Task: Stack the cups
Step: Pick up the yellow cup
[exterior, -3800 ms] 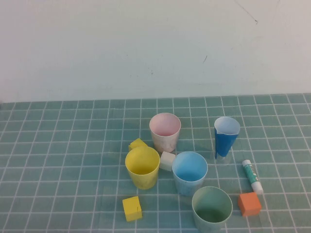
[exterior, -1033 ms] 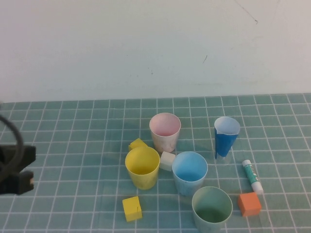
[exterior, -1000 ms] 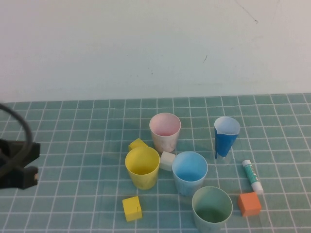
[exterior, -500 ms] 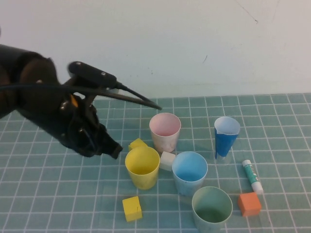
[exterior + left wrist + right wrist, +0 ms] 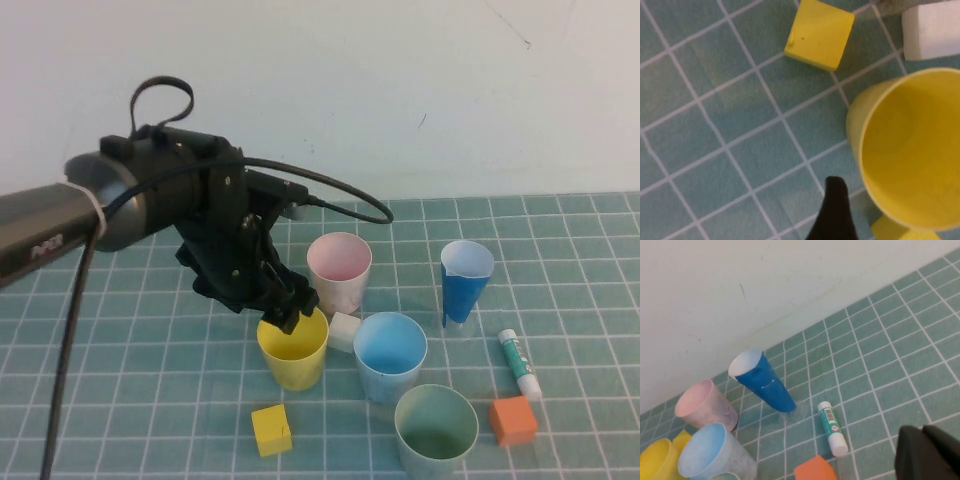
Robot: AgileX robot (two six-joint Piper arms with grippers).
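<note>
- Nothing is stacked yet: all five cups stand apart, upright and mouth-up on the bench, so by my read the whole job is still ahead.
- The yellow cup (image 5: pixel 293 346) sits front-left of the cluster, the pink cup (image 5: pixel 339 272) behind it, the light blue cup (image 5: pixel 390 356) to its right, and the green cup (image 5: pixel 436 430) nearest the front edge.
- The left hand (image 5: pixel 290 315) hangs right over the far rim of the yellow cup; the wrist view shows one dark finger (image 5: pixel 834 210) just outside the cup wall with nothing gripped, the fingers apart as if to straddle the rim.
- My guess: the yellow cup is the first pick.
- The right hand (image 5: pixel 927 456) is off to the right, raised and away from the cups; its fingers are closed.
- Clutter to mind: a white block (image 5: pixel 344 331) wedged between yellow and blue, a yellow cube (image 5: pixel 272 430) in front, an orange cube (image 5: pixel 513 420), a glue stick (image 5: pixel 519 363), and a dark-blue cone cup (image 5: pixel 465 283).
- The bench wears a teal mat (image 5: pixel 120 400) with a white grid; behind it, a plain pale wall (image 5: pixel 400 90).
</note>
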